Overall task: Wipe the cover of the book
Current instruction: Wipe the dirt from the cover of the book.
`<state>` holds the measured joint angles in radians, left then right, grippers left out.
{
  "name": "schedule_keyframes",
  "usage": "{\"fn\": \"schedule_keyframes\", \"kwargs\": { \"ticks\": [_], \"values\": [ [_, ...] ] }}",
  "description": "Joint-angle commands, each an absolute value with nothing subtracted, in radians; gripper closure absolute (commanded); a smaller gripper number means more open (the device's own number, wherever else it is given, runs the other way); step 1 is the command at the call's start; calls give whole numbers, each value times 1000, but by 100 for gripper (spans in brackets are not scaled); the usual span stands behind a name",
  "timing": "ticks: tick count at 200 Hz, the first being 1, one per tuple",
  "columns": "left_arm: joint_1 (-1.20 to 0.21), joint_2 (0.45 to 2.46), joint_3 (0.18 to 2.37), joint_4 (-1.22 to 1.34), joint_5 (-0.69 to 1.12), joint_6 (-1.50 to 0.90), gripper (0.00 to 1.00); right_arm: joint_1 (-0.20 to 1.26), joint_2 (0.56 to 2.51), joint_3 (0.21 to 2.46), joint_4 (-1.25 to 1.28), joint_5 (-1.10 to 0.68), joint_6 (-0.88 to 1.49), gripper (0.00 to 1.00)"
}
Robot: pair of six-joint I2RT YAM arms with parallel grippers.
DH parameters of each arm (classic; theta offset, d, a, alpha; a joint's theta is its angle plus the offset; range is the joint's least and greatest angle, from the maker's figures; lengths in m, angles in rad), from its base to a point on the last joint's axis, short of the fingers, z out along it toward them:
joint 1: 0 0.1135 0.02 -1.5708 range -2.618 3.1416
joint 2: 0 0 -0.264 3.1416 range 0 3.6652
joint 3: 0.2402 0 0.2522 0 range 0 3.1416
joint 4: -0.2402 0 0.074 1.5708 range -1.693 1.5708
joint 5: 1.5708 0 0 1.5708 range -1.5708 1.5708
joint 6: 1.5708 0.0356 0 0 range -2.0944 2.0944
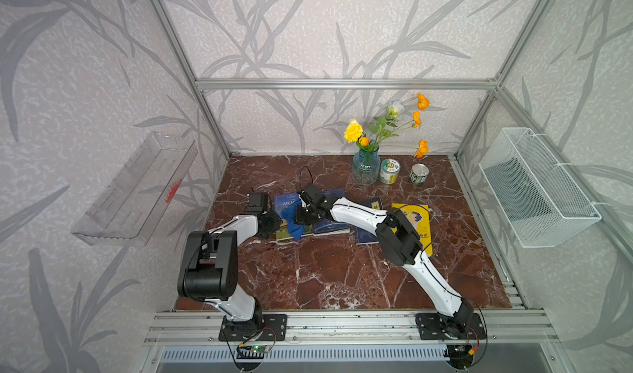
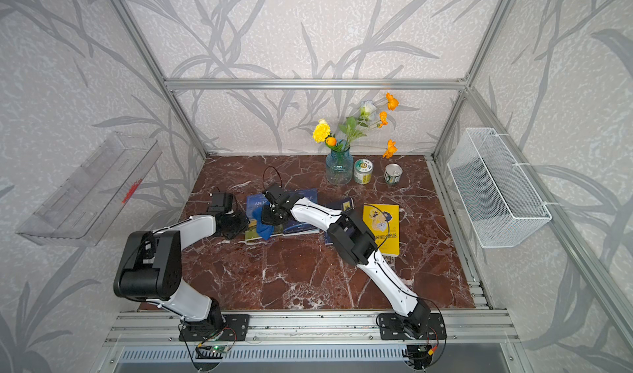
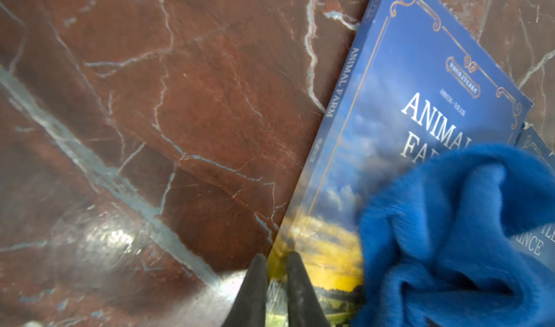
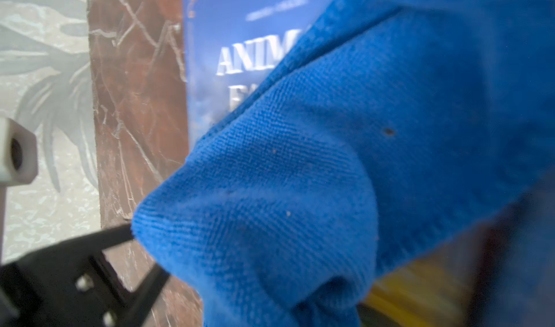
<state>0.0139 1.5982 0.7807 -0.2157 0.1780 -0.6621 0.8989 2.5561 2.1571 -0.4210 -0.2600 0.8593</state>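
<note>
The book (image 1: 286, 205) (image 2: 257, 201), blue-covered with "ANIMAL FARM" on it, lies flat on the left-centre of the marble table. A blue cloth (image 1: 294, 227) (image 3: 450, 235) (image 4: 330, 160) is bunched on its cover, over the lower right part of the title. My right gripper (image 1: 301, 220) (image 2: 270, 217) is shut on the cloth from above; the cloth hides its fingers in the right wrist view. My left gripper (image 1: 278, 222) (image 3: 279, 255) stands shut but for a narrow slit, its tips down on the book's spine edge near the yellow corner (image 3: 324, 250).
A second blue book (image 1: 334, 225) lies against the first, under the right arm. A small dark blue book (image 1: 368, 230) and a yellow book (image 1: 416, 224) lie further right. A flower vase (image 1: 365, 165) and two cans (image 1: 389, 171) (image 1: 419, 174) stand at the back.
</note>
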Motion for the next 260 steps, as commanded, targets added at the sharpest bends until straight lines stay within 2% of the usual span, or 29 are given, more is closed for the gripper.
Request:
{"fn": "schedule_keyframes", "kwargs": {
  "ticks": [1,22,63,84,102,126,163,178,197,217,243,260],
  "values": [
    [3,1623,732,-336,173,-646,85,918,2699,2183,-664,-223,842,100],
    [3,1622,732,-337,173,-646,85,890,2665,2154,-689,-201,813,100],
    [4,1622,733,-337,172,-647,85,812,2461,1801,-532,-156,820,100],
    [4,1622,733,-336,173,-648,85,818,2459,1796,-536,-160,817,100],
    [4,1621,733,-336,172,-648,85,838,2523,1910,-582,-171,807,100],
    [4,1622,733,-336,174,-648,85,848,2661,2168,-668,-177,815,100],
    [4,1622,733,-337,174,-648,85,850,2940,2704,-859,-179,858,100],
    [4,1623,733,-336,176,-647,85,850,2976,2771,-878,-183,874,100],
    [4,1622,732,-337,176,-648,85,858,2910,2663,-872,-178,847,100],
    [3,1622,733,-337,177,-647,85,890,2770,2409,-817,-148,802,100],
    [4,1622,734,-337,177,-648,87,941,2572,2021,-617,-121,818,100],
    [3,1622,733,-337,175,-648,87,943,2522,1897,-516,-112,857,100]
  ]
}}
